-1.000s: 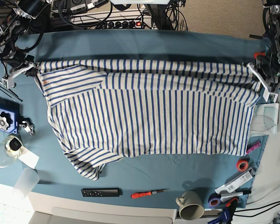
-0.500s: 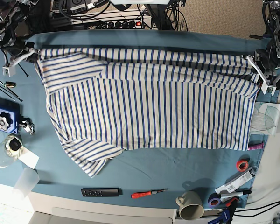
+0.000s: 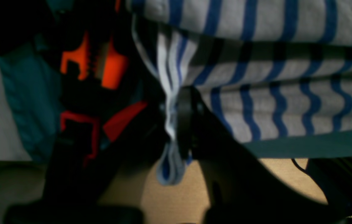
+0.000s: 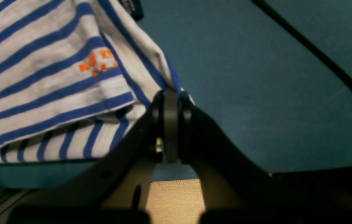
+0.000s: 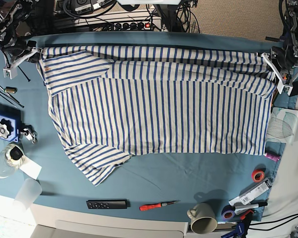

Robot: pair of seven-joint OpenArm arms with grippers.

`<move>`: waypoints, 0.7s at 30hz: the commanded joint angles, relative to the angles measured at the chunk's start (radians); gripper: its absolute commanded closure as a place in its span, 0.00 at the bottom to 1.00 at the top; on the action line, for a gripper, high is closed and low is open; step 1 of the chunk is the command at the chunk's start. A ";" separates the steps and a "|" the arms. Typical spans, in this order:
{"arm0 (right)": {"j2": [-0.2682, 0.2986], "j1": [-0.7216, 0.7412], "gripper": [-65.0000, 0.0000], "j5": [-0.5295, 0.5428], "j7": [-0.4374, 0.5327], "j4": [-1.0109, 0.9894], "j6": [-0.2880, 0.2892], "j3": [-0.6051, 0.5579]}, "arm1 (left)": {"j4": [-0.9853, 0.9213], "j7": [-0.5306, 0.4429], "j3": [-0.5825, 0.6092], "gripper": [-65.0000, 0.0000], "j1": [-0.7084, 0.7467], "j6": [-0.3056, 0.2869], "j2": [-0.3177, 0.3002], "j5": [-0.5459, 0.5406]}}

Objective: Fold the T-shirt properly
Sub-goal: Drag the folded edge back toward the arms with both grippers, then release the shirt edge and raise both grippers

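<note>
The T-shirt [image 5: 159, 106] lies spread across the blue table [image 5: 188, 181], its far edge lifted and stretched taut between both arms. At 3 o'clock the left gripper [image 3: 176, 124] is clenched on a bunched fold of its edge. At 10 o'clock the right gripper [image 4: 170, 124] is clamped on a corner beside orange lettering [image 4: 98, 63]. At 6 o'clock lie a remote [image 5: 107, 204], a screwdriver [image 5: 158, 205] and a mug [image 5: 202, 220].

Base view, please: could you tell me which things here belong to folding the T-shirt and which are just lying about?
Belonging to the job:
T-shirt
left gripper, shut on its corner
right gripper, shut on its corner

Just lying about:
mug
screwdriver
remote
tape roll
plastic cup
</note>
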 commanded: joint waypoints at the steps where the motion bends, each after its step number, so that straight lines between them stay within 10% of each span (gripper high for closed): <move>1: 0.023 -0.003 0.95 -0.035 -0.021 0.014 -0.002 0.010 | 0.014 0.000 -0.015 0.98 -0.002 0.010 -0.024 0.033; 6: 0.023 -0.003 0.74 -0.035 -0.042 0.014 -0.003 0.010 | 0.014 0.002 -0.015 0.70 -0.002 0.010 -0.025 0.034; 21: 0.031 0.002 0.74 0.077 -0.040 0.037 -0.006 0.010 | 0.221 -0.027 -0.015 0.70 -0.013 0.152 -0.024 0.322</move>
